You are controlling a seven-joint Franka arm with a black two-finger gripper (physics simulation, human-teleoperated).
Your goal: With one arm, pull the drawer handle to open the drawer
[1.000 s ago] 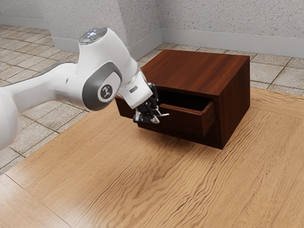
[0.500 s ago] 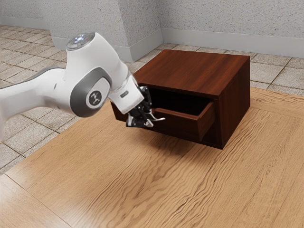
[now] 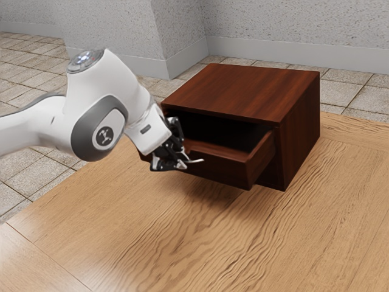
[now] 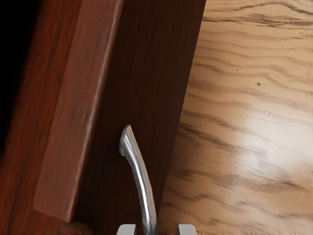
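Observation:
A dark wooden cabinet (image 3: 255,91) stands on the wooden floor, and its drawer (image 3: 228,161) sticks partway out of the front. A thin silver handle (image 3: 193,160) juts from the drawer front. My black gripper (image 3: 169,159) is open around the handle near the middle of the drawer front. In the wrist view the curved metal handle (image 4: 139,176) runs down between my two light fingertips (image 4: 126,229), with the drawer front (image 4: 142,88) right behind it.
Wood-grain flooring (image 3: 200,237) spreads in front of the cabinet. Grey tiles (image 3: 36,79) and a speckled wall with a corner pillar (image 3: 176,30) lie behind. My white arm (image 3: 91,121) fills the exterior view's left.
My arm has drawn back toward the exterior view's left with the handle between my fingertips. The drawer has slid further out of the cabinet.

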